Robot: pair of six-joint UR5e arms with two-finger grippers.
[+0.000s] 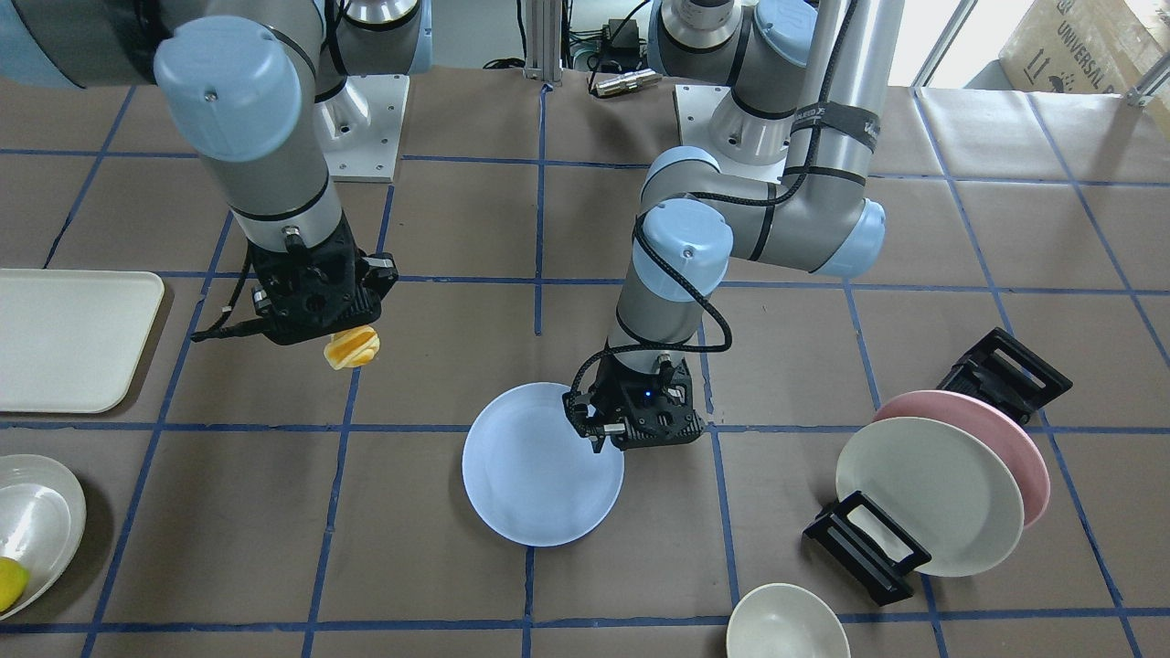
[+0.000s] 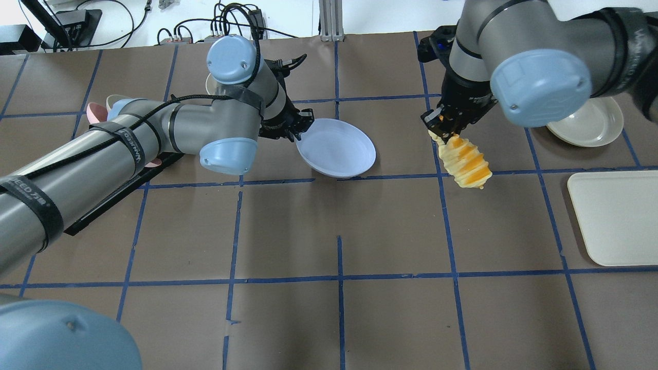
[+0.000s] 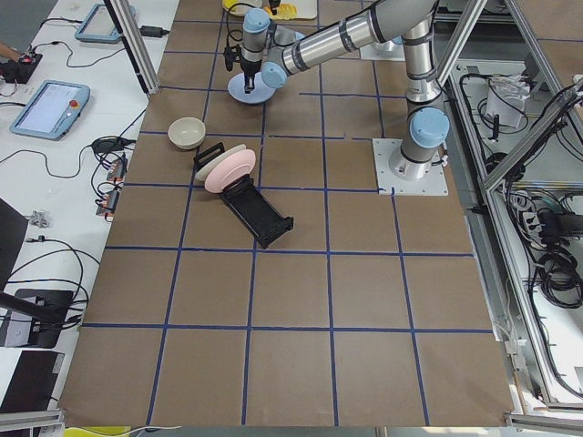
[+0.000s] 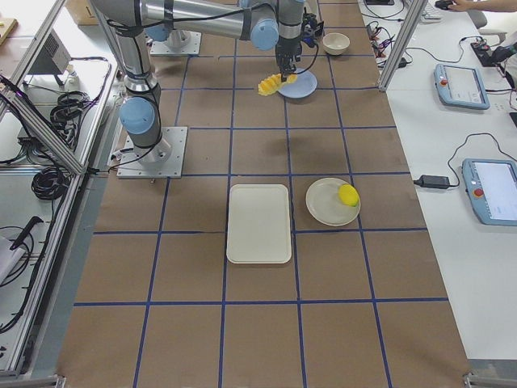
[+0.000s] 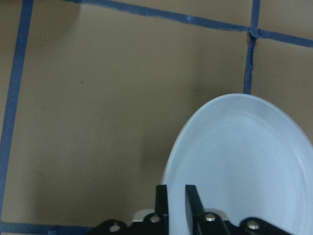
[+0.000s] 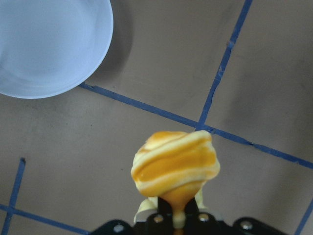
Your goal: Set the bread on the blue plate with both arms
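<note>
The blue plate (image 2: 336,148) lies near the table's middle, also in the front view (image 1: 539,466) and the right wrist view (image 6: 46,44). My left gripper (image 2: 302,125) is opening above the plate's rim; its fingers (image 5: 190,200) are clear of the plate (image 5: 244,161). My right gripper (image 2: 443,123) is shut on one end of the bread (image 2: 464,164), a ridged yellow and orange loaf hanging above the table to the plate's right. The bread (image 6: 175,164) hangs end-on below the right wrist camera, and shows under the right wrist in the front view (image 1: 352,347).
A cream tray (image 2: 614,216) lies at the right edge. A cream plate (image 2: 586,123) with a yellow fruit (image 4: 348,195) sits beyond it. A black rack (image 1: 868,544) holds a pink plate (image 1: 1005,439) and a cream plate (image 1: 928,493); a bowl (image 1: 788,626) stands near it.
</note>
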